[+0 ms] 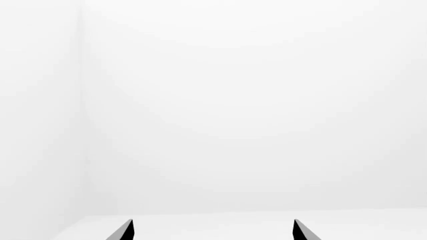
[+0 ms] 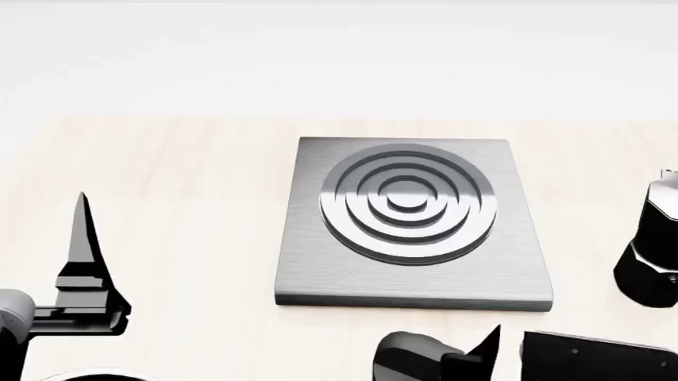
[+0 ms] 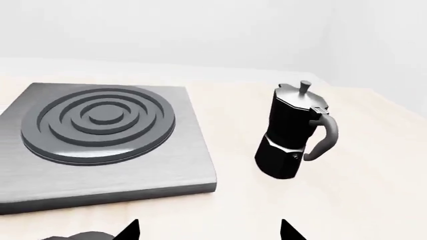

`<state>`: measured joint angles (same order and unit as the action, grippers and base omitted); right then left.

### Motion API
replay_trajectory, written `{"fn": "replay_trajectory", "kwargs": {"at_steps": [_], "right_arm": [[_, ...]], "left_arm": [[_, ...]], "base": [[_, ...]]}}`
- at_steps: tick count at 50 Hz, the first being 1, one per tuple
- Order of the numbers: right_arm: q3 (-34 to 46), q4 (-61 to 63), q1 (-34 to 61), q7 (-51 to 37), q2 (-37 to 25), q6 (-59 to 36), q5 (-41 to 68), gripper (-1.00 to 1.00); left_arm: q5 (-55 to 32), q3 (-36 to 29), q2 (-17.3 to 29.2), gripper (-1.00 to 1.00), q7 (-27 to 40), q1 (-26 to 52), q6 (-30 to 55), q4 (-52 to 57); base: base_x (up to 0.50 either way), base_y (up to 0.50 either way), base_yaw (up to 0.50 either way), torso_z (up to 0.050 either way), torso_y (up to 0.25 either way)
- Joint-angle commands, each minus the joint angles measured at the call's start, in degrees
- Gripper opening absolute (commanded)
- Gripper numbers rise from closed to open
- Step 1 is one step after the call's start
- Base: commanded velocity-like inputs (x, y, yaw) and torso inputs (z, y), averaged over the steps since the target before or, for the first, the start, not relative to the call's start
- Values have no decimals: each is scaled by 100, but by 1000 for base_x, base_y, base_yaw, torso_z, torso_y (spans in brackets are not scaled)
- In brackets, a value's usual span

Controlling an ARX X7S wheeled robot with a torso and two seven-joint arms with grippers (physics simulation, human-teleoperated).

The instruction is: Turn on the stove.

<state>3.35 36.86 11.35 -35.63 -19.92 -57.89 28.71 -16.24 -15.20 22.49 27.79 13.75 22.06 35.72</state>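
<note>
Head view: flat square brushed grey metal stove with raised dark concentric rings lies flat on the pale wooden tabletop, about midway across it and nearer the far edge than the front one. Its knob is partly visible just in front of it. A black faceted moka pot with a black lid stands upright toward the tabletop's right edge, apart from the stove's right side and partly cut off by the frame.

Left gripper sits over the left part of the tabletop, well apart from the stove, one dark finger pointing up toward the far edge. Left wrist view: two black fingertips spread wide, only white wall and floor between them, so the left gripper is apart and holding nothing.

Right gripper sits just off the stove's front edge, near its right front corner. Right wrist view: right gripper shows two fingertips set apart, bare tabletop between them, stove and moka pot beyond. Nothing is clamped.
</note>
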Motion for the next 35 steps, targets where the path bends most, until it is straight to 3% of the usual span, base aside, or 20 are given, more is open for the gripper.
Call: {"fn": "replay_trajectory", "kwargs": {"at_steps": [1, 35], "right_arm": [[36, 322, 94, -124, -41, -223, 62, 100], [282, 1103, 558, -512, -109, -1006, 265, 100]], "left_arm": [[-8, -12, 12, 100, 9, 5, -12, -11], [-19, -75, 31, 100, 47, 41, -11, -35]], "base": [[0, 0, 0, 0, 0], [0, 0, 0, 0, 0]]}}
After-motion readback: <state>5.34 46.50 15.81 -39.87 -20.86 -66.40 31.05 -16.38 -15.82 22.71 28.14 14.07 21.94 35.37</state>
